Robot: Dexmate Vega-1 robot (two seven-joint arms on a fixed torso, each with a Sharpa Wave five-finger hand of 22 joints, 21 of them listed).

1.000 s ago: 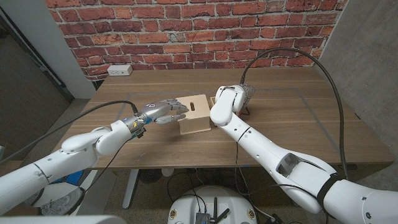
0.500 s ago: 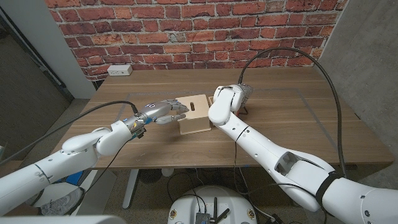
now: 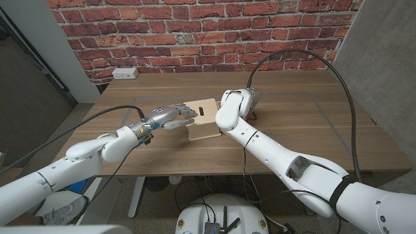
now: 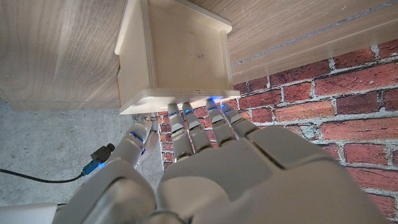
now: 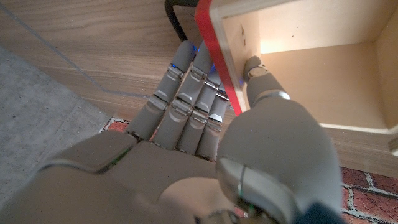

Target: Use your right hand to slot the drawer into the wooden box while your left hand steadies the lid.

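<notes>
Two hands meet at your wooden box (image 3: 203, 119) in the table's (image 3: 299, 123) middle; left hand (image 3: 170, 116) fingertips (image 4: 214, 116) touch its lid (image 4: 180, 102); right hand (image 5: 205, 124) pinches the red-edged drawer (image 5: 298, 68) beside it.

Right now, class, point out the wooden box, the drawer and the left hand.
wooden box (image 3: 207, 127), head view, its top lid.
drawer (image 5: 311, 74), right wrist view, bare inner floor.
left hand (image 3: 170, 117), head view, back of the hand.
</notes>
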